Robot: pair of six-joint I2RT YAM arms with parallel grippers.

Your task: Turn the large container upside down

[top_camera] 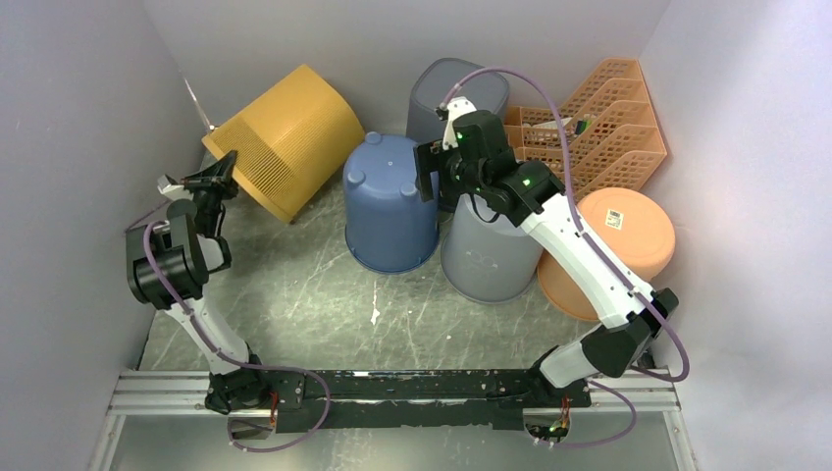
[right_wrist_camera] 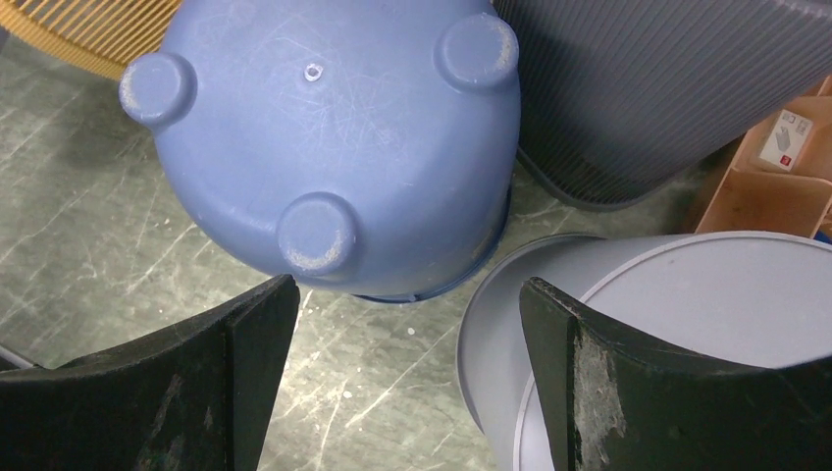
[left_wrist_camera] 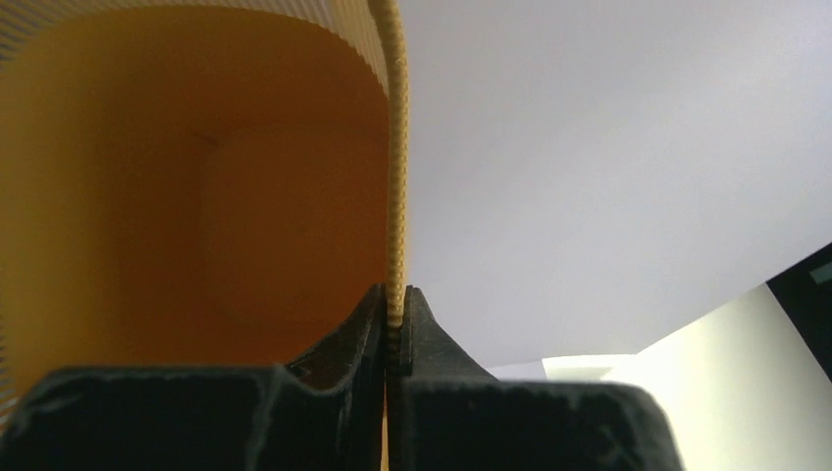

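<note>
The large yellow ribbed container (top_camera: 294, 137) lies tilted on its side at the back left, with its open mouth facing the left arm. My left gripper (top_camera: 224, 167) is shut on its rim. In the left wrist view the fingers (left_wrist_camera: 395, 304) pinch the thin ribbed rim (left_wrist_camera: 395, 147), and the orange-yellow inside (left_wrist_camera: 245, 196) is to the left. My right gripper (top_camera: 427, 172) is open and empty. It hovers above the gap between the blue bucket and the light grey bin, and in the right wrist view (right_wrist_camera: 407, 294) the floor shows between its jaws.
A blue bucket (top_camera: 390, 201) (right_wrist_camera: 334, 128) stands upside down in the middle. A light grey bin (top_camera: 486, 260) (right_wrist_camera: 687, 324) stands upside down beside it. A dark grey ribbed bin (top_camera: 442, 93) is behind them, with an orange bucket (top_camera: 628, 245) and an orange lattice rack (top_camera: 598, 123) at the right. Walls close in on both sides.
</note>
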